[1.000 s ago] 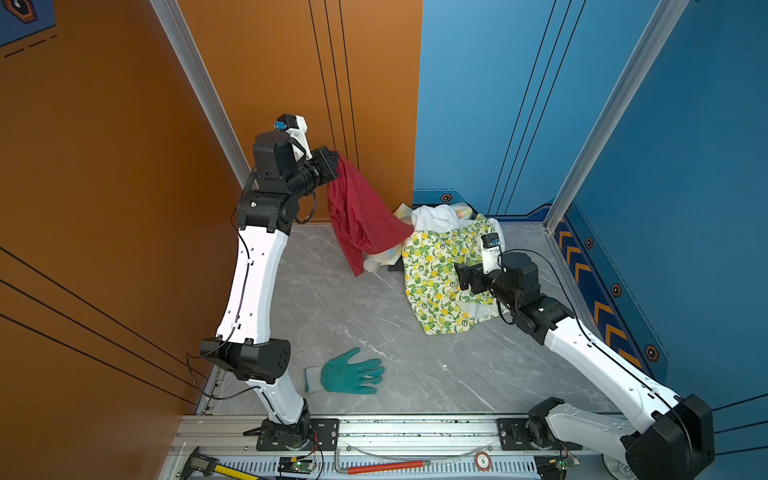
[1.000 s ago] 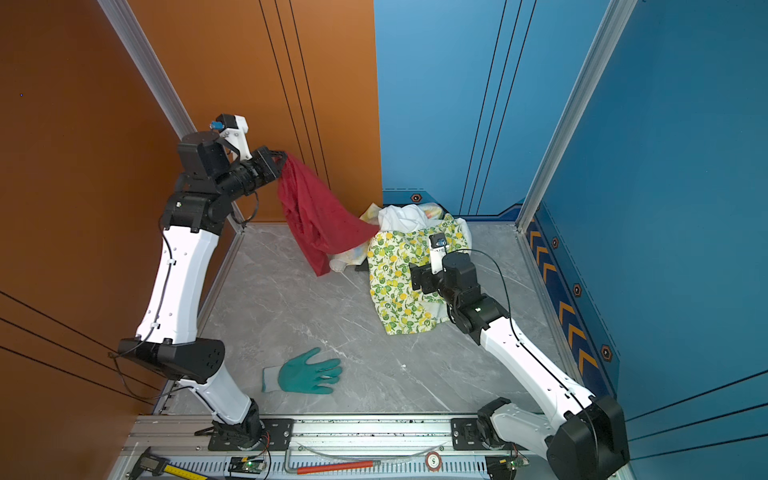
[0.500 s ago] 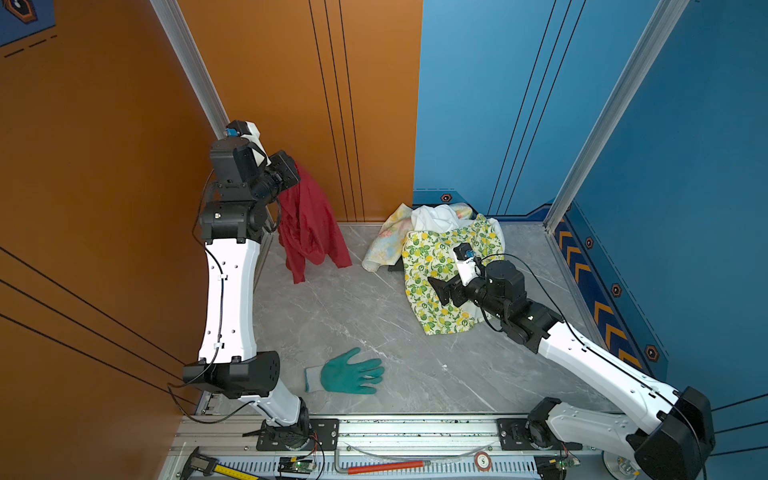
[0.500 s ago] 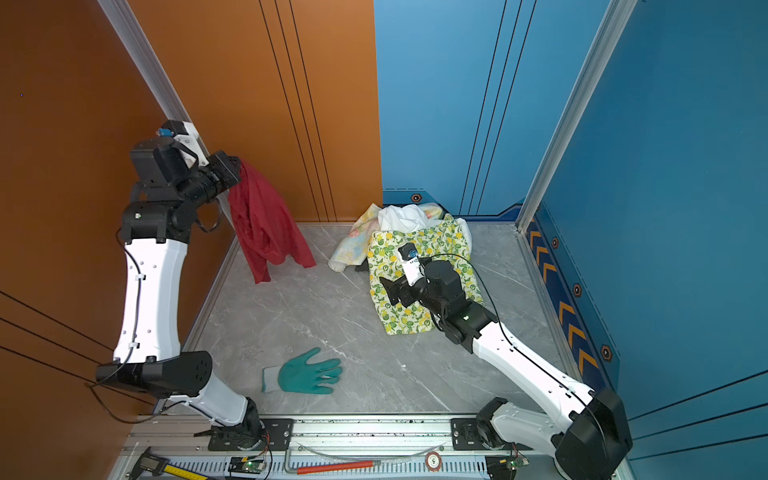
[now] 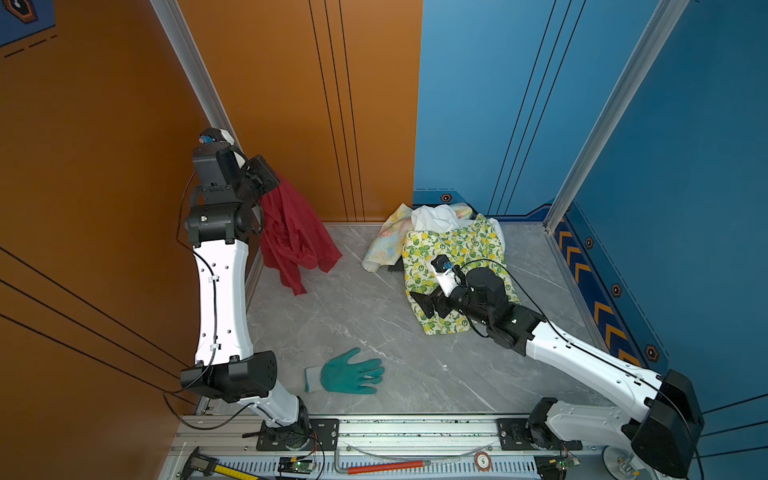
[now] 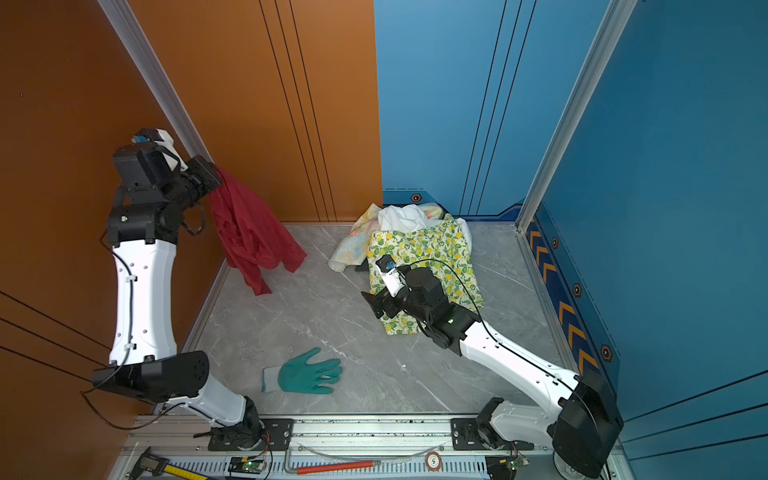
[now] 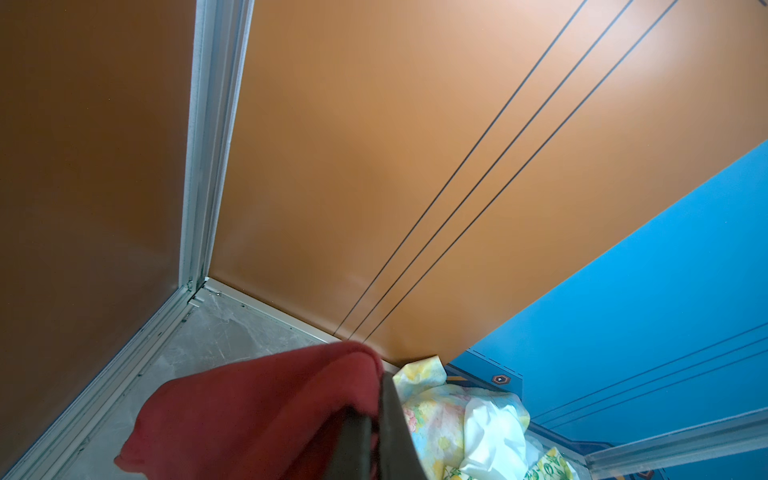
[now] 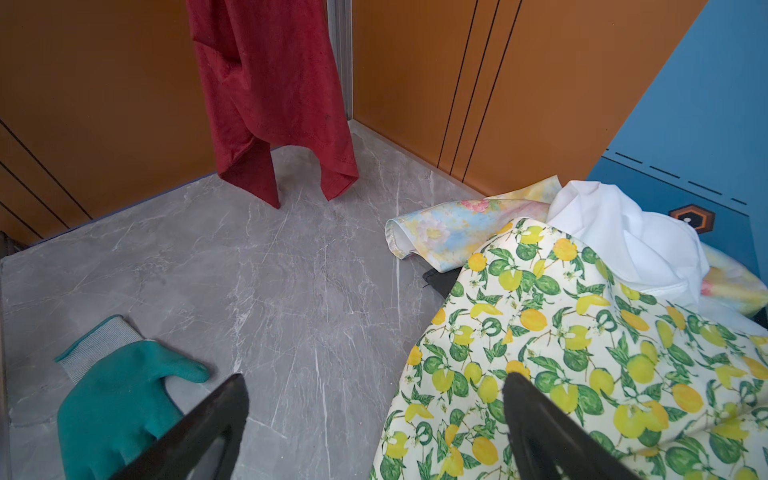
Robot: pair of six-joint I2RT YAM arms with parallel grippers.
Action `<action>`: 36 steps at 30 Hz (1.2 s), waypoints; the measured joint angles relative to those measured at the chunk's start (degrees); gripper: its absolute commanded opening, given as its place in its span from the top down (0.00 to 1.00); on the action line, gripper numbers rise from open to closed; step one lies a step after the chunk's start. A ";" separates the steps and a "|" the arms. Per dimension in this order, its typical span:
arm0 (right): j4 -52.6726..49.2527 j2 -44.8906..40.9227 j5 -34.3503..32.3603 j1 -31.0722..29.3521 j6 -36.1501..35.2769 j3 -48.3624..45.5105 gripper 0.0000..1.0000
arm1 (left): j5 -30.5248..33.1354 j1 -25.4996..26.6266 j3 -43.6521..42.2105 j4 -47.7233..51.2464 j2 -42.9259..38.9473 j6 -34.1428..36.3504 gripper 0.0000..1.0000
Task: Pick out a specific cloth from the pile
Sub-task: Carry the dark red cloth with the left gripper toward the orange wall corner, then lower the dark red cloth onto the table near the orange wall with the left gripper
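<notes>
You've got a walled cell: orange side panel [image 5: 83, 166] and orange back panel [image 5: 291, 104], thin dark grooves in both. Blue back panel [image 5: 478, 104] and blue side panel [image 5: 685, 208] close the rest. Aluminium post [image 5: 189, 62] at the table's far-left corner, second post [image 5: 618, 104] at far-right. Table [image 5: 353, 316] is grey marble-look, evenly lit. Orange chevron strip [image 5: 600, 309] along its right edge, slotted rail [image 5: 415, 430] along the front.

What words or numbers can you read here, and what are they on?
"5", maybe "S": small round tag on the front rail.
Yellow measuring tool: marks too small to read.
Orange arrow stripes: a sign, no words.
</notes>
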State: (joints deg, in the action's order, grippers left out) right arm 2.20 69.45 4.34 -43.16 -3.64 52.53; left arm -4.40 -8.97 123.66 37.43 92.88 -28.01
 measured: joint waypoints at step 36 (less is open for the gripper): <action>7.67 10.45 4.70 7.13 0.92 1.57 0.03 | 13.99 -5.22 -34.91 -22.80 -5.25 -20.46 1.00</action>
State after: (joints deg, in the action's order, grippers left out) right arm 9.87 79.90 9.04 -36.03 -2.72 54.11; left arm 9.58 -14.20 88.75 14.63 87.64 -48.47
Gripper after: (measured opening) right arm 0.967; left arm 0.052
